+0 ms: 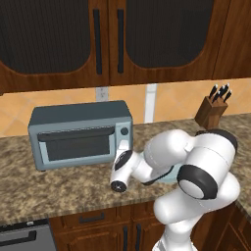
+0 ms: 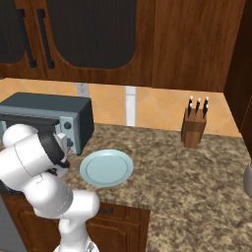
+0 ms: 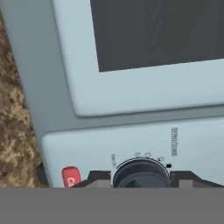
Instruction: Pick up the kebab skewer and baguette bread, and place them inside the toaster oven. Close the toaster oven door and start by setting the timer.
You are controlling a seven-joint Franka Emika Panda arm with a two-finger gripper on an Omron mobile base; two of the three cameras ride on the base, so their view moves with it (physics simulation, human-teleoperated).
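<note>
Closest to the hand camera is a round dark knob (image 3: 141, 174) on the control panel of the toaster oven (image 1: 81, 132), and the claw (image 3: 141, 183) is clenched on that knob, one dark fingertip (image 3: 97, 178) at each side of it. Small tick marks curve over the knob's top edge, and a red button (image 3: 71, 176) sits just beside it on the same panel. Above the panel in the hand view runs the toaster oven door (image 1: 77, 146), shut flush against the oven body, its dark glass window taking up most of the flap. From the left base view the blue-grey oven stands on the speckled brown table (image 1: 59, 188) against the tiled back wall, its bar handle along the door's upper edge and its knobs on the right panel, where the white arm reaches in. In the right base view a pale blue plate (image 2: 106, 167) lies on the table just beside the oven's right end, and a wooden knife block (image 2: 193, 129) stands well apart further right. Dark wood cabinets (image 1: 108, 39) hang above the oven.
</note>
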